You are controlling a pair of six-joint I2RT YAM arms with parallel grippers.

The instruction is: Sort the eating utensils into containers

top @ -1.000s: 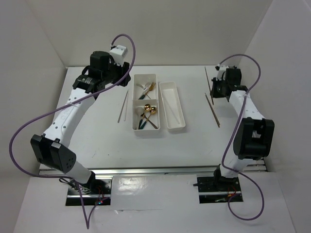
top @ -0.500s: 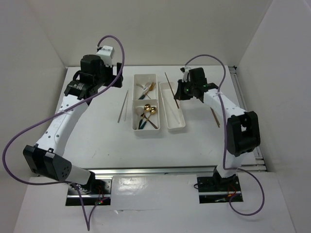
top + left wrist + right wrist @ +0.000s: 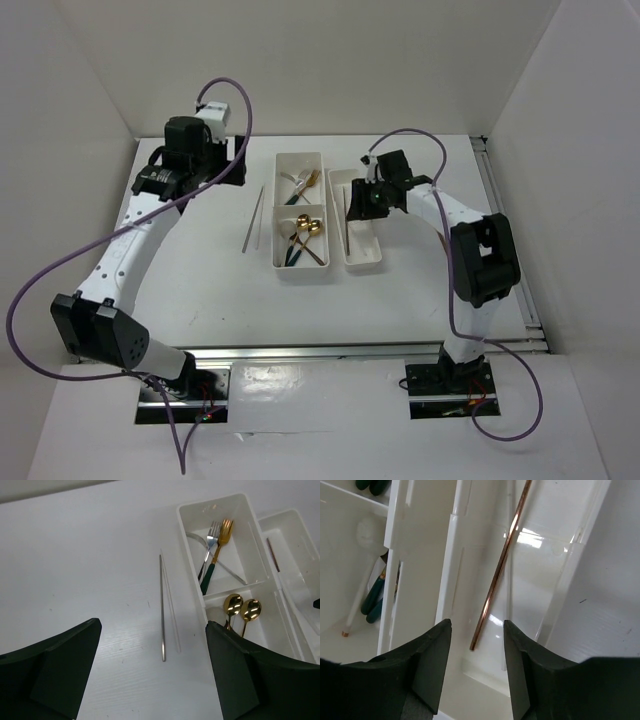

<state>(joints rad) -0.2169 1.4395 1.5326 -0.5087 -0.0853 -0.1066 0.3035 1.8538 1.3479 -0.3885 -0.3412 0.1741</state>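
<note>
A brown chopstick (image 3: pixel 500 565) lies loose in the long narrow container (image 3: pixel 372 240), free of my right gripper (image 3: pixel 476 630), which hangs open just above it. Beside it stands the two-compartment container (image 3: pixel 283 215), holding a silver fork (image 3: pixel 212 534) and a gold fork (image 3: pixel 225 530) in the far compartment and two gold spoons (image 3: pixel 241 607) in the near one. A silver chopstick (image 3: pixel 162 605) and a clear chopstick (image 3: pixel 171 605) lie side by side on the table left of that container. My left gripper (image 3: pixel 154 630) hovers open above their near ends, holding nothing.
Dark green handles (image 3: pixel 372 605) and a white spoon (image 3: pixel 360 535) lie in the near compartment. White walls enclose the table on three sides. My right arm (image 3: pixel 445 210) stretches across the table's right half. A purple cable (image 3: pixel 60 270) loops off the left arm.
My right arm swung left from the table's right side with the brown chopstick, reached the narrow container and opened, dropping it in. My left gripper opened wide.
</note>
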